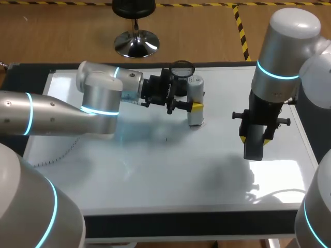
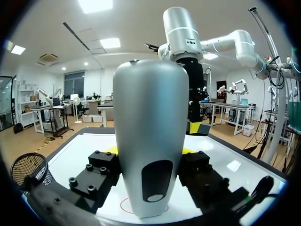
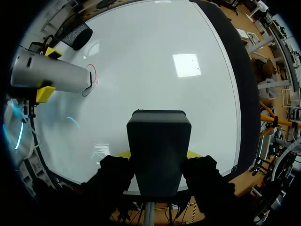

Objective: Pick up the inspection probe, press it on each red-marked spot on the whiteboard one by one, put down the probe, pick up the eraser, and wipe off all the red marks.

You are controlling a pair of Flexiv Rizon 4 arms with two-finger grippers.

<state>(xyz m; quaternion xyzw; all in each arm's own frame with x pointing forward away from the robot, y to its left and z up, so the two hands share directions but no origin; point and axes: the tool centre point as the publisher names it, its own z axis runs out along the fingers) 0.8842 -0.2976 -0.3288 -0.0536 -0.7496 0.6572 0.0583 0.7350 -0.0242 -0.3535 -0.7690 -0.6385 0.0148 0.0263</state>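
In the head view, the left end effector (image 1: 194,106) grips the inspection probe (image 1: 195,88) from both sides. It stands the probe upright with its tip on the whiteboard (image 1: 155,170), apparently to press a marked spot. The right end effector (image 1: 254,139) hangs well apart, clenched on the black eraser (image 1: 253,151), likely kept ready for wiping. The left wrist view shows a red circle (image 2: 124,205) around the probe's base, so the tip seems on target. The right wrist view shows the eraser held between its fingers over bare board, away from that mark.
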